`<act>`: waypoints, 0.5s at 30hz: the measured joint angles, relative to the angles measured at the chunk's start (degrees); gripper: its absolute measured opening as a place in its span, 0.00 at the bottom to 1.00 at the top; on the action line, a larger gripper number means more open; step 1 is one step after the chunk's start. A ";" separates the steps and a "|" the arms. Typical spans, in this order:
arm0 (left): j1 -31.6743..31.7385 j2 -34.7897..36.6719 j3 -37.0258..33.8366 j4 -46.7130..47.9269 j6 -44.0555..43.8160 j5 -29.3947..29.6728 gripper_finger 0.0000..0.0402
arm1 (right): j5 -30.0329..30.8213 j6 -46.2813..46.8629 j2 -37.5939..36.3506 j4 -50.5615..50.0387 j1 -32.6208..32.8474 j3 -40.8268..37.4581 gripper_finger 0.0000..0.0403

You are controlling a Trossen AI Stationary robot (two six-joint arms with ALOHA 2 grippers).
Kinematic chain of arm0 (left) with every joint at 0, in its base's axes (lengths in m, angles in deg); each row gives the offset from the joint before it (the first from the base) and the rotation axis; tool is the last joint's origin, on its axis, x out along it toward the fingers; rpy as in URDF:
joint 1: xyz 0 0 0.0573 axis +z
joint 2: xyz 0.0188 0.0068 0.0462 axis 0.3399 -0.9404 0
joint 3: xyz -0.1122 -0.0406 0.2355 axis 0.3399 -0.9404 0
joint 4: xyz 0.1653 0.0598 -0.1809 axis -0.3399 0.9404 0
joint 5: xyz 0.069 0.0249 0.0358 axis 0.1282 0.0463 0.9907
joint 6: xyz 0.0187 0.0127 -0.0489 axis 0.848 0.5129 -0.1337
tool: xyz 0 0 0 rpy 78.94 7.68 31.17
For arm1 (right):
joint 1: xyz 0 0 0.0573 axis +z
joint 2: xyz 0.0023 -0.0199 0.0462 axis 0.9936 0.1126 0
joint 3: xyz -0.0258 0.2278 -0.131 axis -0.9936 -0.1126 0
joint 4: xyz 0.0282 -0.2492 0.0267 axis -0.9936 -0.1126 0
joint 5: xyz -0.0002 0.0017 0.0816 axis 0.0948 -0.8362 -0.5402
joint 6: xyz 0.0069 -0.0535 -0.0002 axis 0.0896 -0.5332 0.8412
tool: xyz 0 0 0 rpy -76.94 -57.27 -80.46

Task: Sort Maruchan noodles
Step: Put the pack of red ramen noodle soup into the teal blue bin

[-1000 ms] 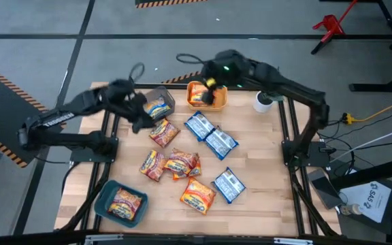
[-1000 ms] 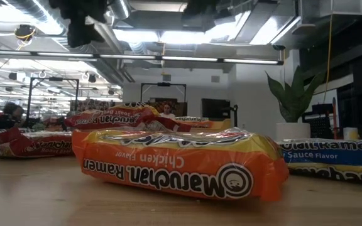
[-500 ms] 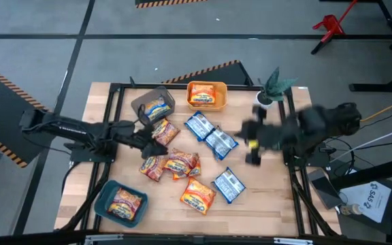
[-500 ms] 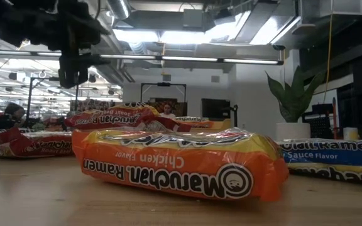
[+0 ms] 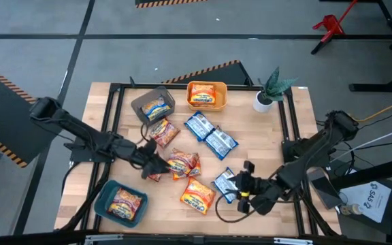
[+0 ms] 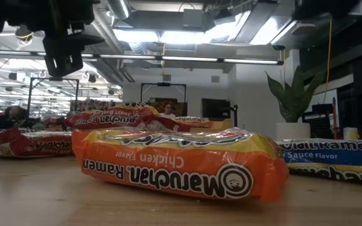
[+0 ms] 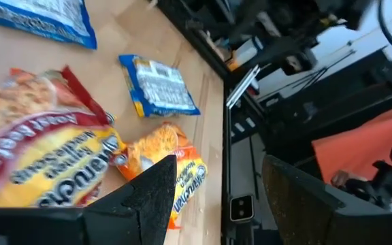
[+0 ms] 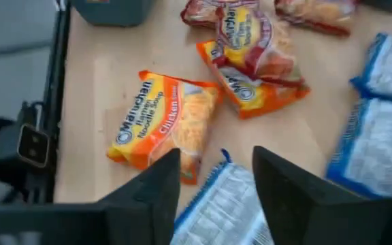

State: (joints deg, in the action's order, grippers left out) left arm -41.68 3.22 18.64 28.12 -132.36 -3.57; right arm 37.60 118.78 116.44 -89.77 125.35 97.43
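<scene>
Three plastic bins are seen in the overhead view, each already holding one crinkly flat ramen packet, which suggests sorting by colour: a teal bin (image 5: 119, 203) at the near left, a grey bin (image 5: 153, 104) at the far side, and a yellow-orange bin (image 5: 207, 94) beside it. The left end effector (image 5: 150, 160) is stretched well above the wooden counter (image 5: 264, 146) with its fingers apart and nothing gripped, poised at the red-pink packets (image 5: 172, 163) heaped mid-counter, probably the next pick. An orange chicken packet (image 5: 197, 195) lies loose nearer the front edge. Two blue packets (image 5: 210, 135) rest side by side further back. The right end effector (image 5: 242, 189) is well above the counter, fingers apart and empty, hovering over a third blue packet (image 5: 224, 182), as if lined up for a grasp
</scene>
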 joint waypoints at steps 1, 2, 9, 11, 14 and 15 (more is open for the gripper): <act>-0.70 -1.67 1.19 0.00 0.01 0.52 0.52 | -0.09 1.04 0.14 2.02 -0.47 -2.27 0.46; -1.24 -3.25 2.39 -0.01 0.27 0.91 0.52 | -0.72 2.95 0.48 2.69 -0.67 -4.07 0.48; -2.49 -14.16 11.58 -0.12 7.63 2.51 0.52 | -4.74 7.90 3.81 4.00 1.63 -7.47 0.52; -1.98 -16.53 13.84 0.24 9.96 2.52 0.52 | -6.36 6.60 4.94 4.03 2.72 -6.66 0.51; -0.91 -19.39 17.37 1.29 12.24 0.80 0.52 | -7.38 7.13 5.91 2.98 4.40 -5.61 0.49; -0.59 -19.71 18.35 2.03 12.85 -0.25 0.52 | -7.51 8.08 6.13 2.29 5.06 -5.41 0.49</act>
State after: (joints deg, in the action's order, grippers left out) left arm -42.27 -16.48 36.99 30.15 -119.52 -3.82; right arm 30.09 126.86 122.57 -87.48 130.41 92.02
